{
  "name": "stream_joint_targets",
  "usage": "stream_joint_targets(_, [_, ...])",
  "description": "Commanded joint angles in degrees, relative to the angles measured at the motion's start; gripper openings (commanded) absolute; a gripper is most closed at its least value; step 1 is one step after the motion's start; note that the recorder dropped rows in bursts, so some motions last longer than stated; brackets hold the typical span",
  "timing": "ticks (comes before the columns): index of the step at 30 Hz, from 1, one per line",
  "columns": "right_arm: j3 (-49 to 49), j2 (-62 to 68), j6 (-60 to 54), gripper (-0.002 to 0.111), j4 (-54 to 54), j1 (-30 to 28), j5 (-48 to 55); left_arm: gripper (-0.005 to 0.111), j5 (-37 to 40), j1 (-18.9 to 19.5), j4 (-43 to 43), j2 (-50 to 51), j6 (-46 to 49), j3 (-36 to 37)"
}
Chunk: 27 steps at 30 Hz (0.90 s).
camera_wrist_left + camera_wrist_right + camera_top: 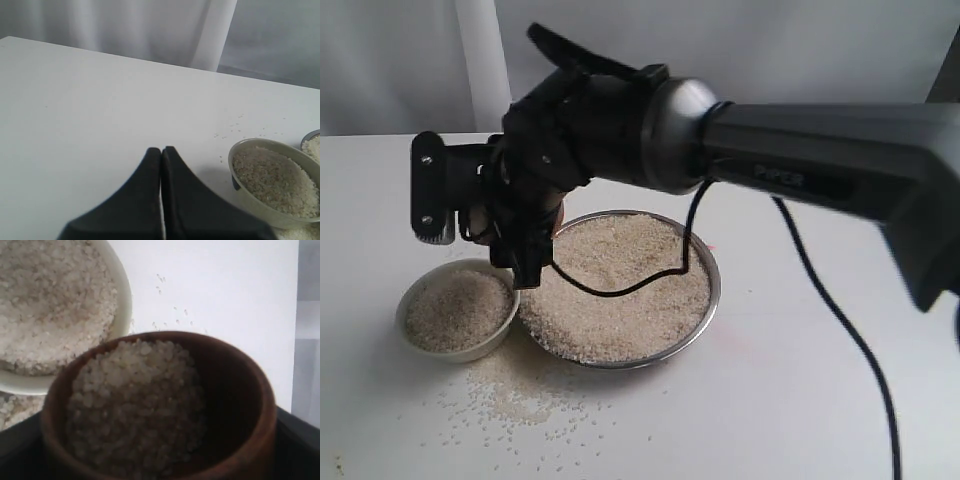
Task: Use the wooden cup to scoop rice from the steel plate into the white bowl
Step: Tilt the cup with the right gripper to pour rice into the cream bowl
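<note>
The steel plate [711, 300] sits mid-table, heaped with rice [620, 290]. Just left of it, rims nearly touching, stands the white bowl [458, 345], also full of rice. My right gripper [510, 235] reaches in from the right and hangs over the gap between plate and bowl. It is shut on the wooden cup [250, 405], which is full of rice [135, 400] and hangs beside and above the white bowl [122, 305]. In the exterior view the arm hides nearly all of the cup. My left gripper [161, 150] is shut and empty, held well above bare table, beside the bowl [250, 197].
Spilled grains [515, 395] lie scattered on the white table in front of the bowl and plate. A black cable [840, 330] trails from the right arm across the table's right side. A pale curtain hangs behind the table.
</note>
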Motion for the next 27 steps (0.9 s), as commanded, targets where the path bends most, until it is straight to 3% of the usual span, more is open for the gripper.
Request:
stream_joint_targets(1, [-7.5,4.5,-0.4,0.0,-5.8,2.3,4.5,0.0,-0.4,0.0,0.2,-0.1,-0.1,-0.2])
stream_joint_targets(21, [-10.6,9.5,-0.4,0.0,-27.3,6.6,5.9,0.0,-0.4,0.0,0.2,-0.1,-0.1,-0.2])
stream_joint_targets(27, [-10.6,10.2,-0.4,0.0,-28.8,8.1,5.7,0.0,-0.4,0.0,0.2,-0.1,-0.1,-0.2])
